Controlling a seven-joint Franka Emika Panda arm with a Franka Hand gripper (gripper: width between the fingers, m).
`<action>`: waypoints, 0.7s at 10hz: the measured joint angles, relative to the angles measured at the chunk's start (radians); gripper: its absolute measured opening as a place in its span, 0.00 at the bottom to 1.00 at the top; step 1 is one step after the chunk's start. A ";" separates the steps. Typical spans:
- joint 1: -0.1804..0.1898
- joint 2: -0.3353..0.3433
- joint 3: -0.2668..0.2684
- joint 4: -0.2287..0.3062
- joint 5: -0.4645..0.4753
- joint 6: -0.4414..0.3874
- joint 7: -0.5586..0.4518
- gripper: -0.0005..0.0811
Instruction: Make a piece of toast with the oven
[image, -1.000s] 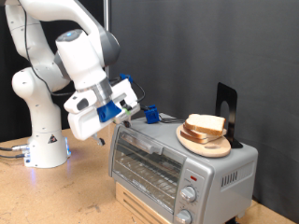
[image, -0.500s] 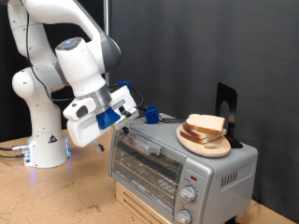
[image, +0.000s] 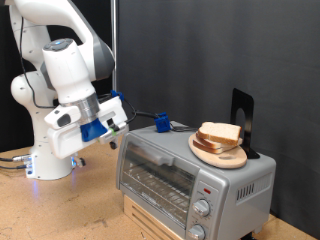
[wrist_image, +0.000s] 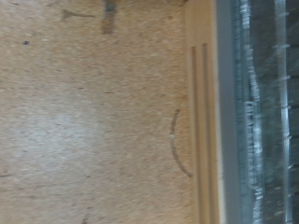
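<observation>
On the oven (image: 190, 175): plate (image: 222, 153) with toast (image: 220, 133); fingers spread wide.

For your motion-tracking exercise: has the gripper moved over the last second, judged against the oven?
Yes. The gripper has drawn away from the oven, towards the exterior view's left.

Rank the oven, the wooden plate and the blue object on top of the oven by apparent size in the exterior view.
1. oven
2. wooden plate
3. blue object; it sits farther back, so its true size is unsure.
</observation>
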 joint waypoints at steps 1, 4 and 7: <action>-0.009 0.028 0.000 -0.001 -0.020 0.041 0.033 1.00; 0.021 0.082 -0.015 0.020 0.105 0.091 -0.021 1.00; 0.076 0.036 -0.019 0.087 0.265 -0.018 -0.104 1.00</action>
